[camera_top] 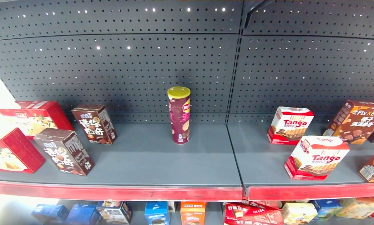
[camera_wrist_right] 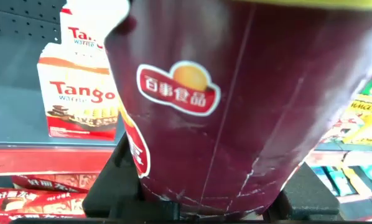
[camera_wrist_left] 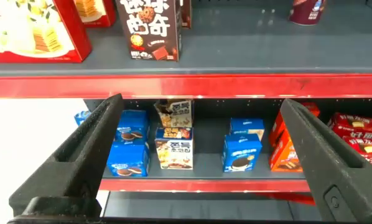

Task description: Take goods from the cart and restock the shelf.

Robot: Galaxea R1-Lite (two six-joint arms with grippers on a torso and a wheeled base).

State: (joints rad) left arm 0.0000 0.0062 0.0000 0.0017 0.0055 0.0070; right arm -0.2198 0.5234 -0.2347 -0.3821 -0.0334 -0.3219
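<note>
right gripper (camera_wrist_right: 208,205): clamped on a chip canister (camera_wrist_right: 236,106), maroon wall, yellow lid rim at its far end. the dark fingers press its wall from both sides near the base. the held canister is off the shelf, out in front of the shelf's right bay. behind it on that bay stand two red-and-white wafer boxes (camera_wrist_right: 80,93), one behind the other.

left gripper (camera_wrist_left: 198,162): jaws spread wide, nothing between them. it hangs in front of the shelving at the level of the lower shelf (camera_wrist_left: 204,184), facing blue cookie boxes (camera_wrist_left: 131,149) there.

upper shelf (camera_top: 149,156) (grey deck, red front lip): a second chip canister (camera_top: 179,115) stands upright near the back of the left bay, close to the divider, well apart from its neighbours. to its left are two brown chocolate cookie boxes (camera_top: 94,123), upright, one nearer the front edge. further left are two red boxes (camera_top: 33,117). the right bay has the wafer boxes (camera_top: 289,125), then brown boxes (camera_top: 356,122) at the far right edge.
</note>
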